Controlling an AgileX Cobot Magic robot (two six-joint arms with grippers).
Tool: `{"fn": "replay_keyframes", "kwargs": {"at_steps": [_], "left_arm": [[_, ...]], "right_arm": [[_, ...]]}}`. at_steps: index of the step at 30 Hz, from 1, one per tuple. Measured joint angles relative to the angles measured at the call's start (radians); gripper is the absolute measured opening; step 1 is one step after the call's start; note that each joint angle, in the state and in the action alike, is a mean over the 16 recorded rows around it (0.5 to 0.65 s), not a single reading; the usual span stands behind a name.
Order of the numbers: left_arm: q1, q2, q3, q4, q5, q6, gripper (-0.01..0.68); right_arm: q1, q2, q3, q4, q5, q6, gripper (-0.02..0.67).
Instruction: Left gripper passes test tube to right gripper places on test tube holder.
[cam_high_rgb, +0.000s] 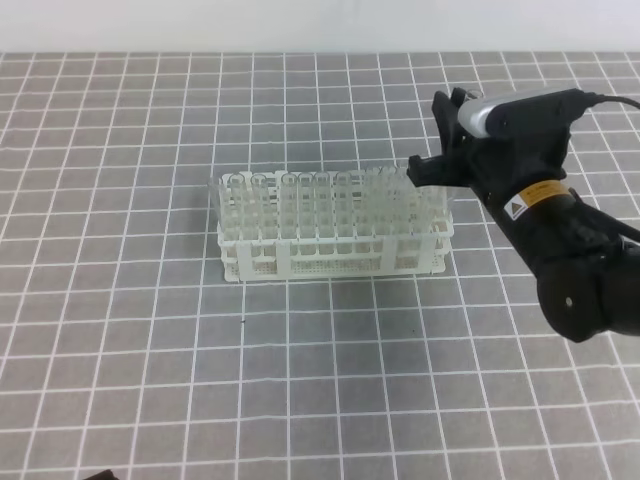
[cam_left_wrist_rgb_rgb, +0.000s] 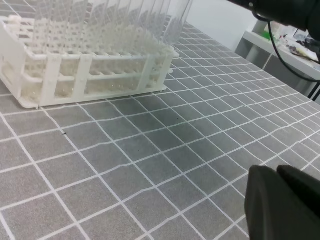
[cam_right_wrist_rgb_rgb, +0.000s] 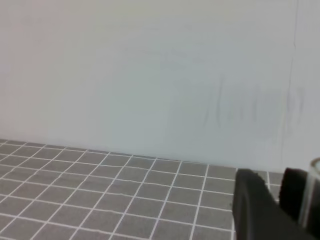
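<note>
The white test tube holder (cam_high_rgb: 330, 250) stands mid-table, filled with several clear tubes; it also shows at the upper left of the left wrist view (cam_left_wrist_rgb_rgb: 85, 75). My right gripper (cam_high_rgb: 428, 168), on the black arm with the orange-yellow sticker, hovers at the holder's right end. In the right wrist view its black fingers (cam_right_wrist_rgb_rgb: 255, 210) sit at the lower right, and the clear test tube (cam_right_wrist_rgb_rgb: 314, 192) stands upright against them at the frame edge. Only a dark tip of my left gripper (cam_high_rgb: 100, 474) shows at the bottom edge. Its black fingers (cam_left_wrist_rgb_rgb: 282, 202) stay low, away from the holder.
Grey tiles with white grid lines cover the table (cam_high_rgb: 150, 350). A white wall (cam_right_wrist_rgb_rgb: 150, 75) rises behind it. Beyond the table's far right side, a pale bench with cables and clutter (cam_left_wrist_rgb_rgb: 295, 45) shows in the left wrist view.
</note>
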Motion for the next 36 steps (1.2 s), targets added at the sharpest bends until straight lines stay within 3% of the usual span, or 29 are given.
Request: {"fn": "replay_keyframes", "kwargs": {"at_steps": [36], "left_arm": [[0.002, 0.008, 0.006, 0.002, -0.007, -0.001, 0.000]], "right_arm": [[-0.009, 0.020, -0.036, -0.031, 0.104, 0.009, 0.009]]}}
